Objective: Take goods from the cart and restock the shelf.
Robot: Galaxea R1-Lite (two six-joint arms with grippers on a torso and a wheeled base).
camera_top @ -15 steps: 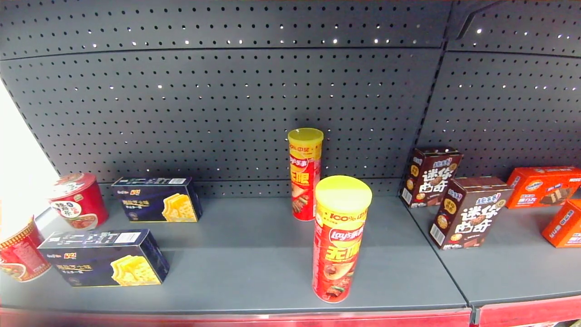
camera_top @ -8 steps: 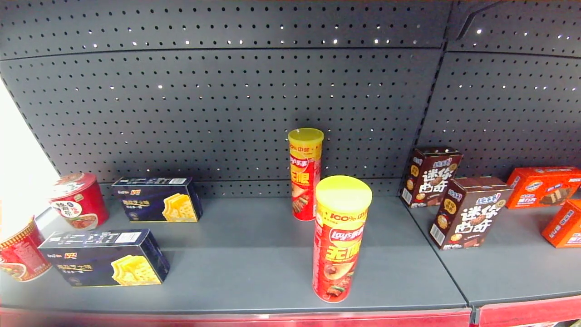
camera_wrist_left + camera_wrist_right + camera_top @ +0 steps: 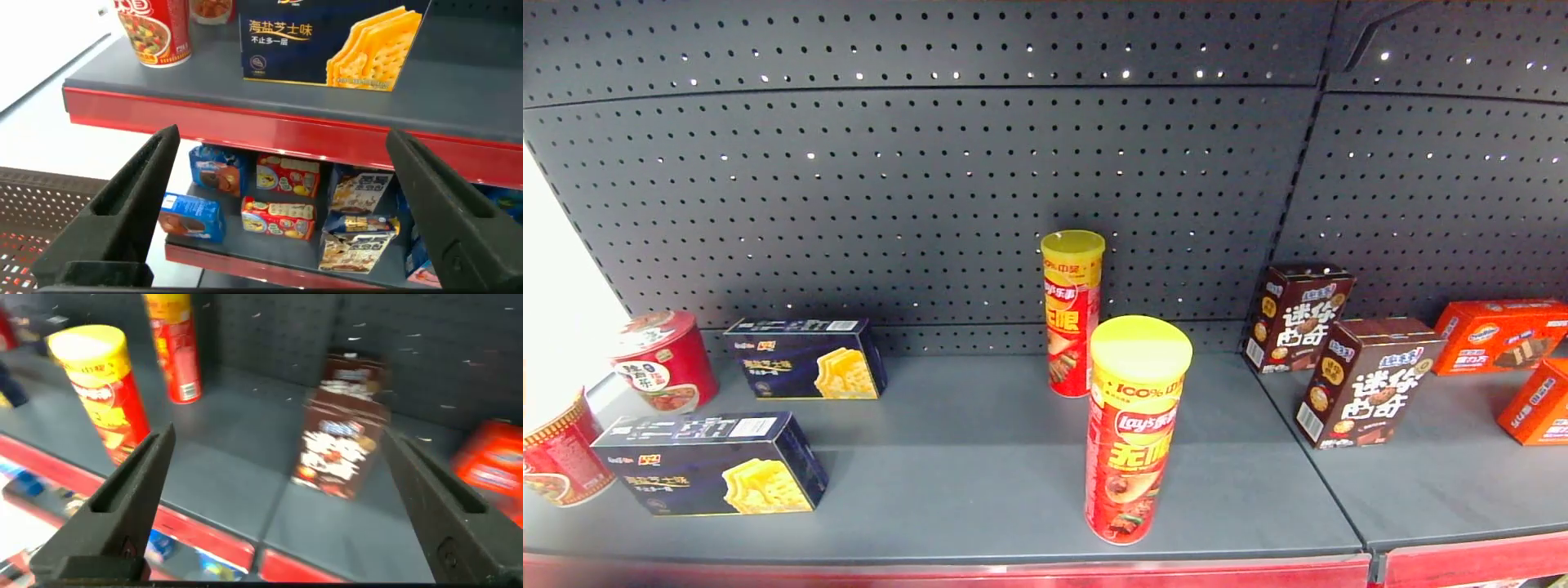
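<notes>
Two red chip cans with yellow lids stand on the grey shelf (image 3: 980,457): one near the front edge (image 3: 1134,429), one at the back (image 3: 1071,313). Two navy cracker boxes lie to their left, front (image 3: 712,463) and rear (image 3: 807,358). My left gripper (image 3: 278,204) is open and holds nothing, in front of the shelf's red lip (image 3: 270,131), below the front cracker box (image 3: 327,41). My right gripper (image 3: 278,498) is open and holds nothing, before the shelf between the front chip can (image 3: 100,388) and a brown cookie box (image 3: 343,425).
Red noodle cups (image 3: 663,359) stand at the shelf's left end. Brown cookie boxes (image 3: 1364,382) and orange boxes (image 3: 1499,333) occupy the right section. A lower shelf holds small snack packs (image 3: 278,208). A black wire cart grid (image 3: 33,212) lies beside the left gripper.
</notes>
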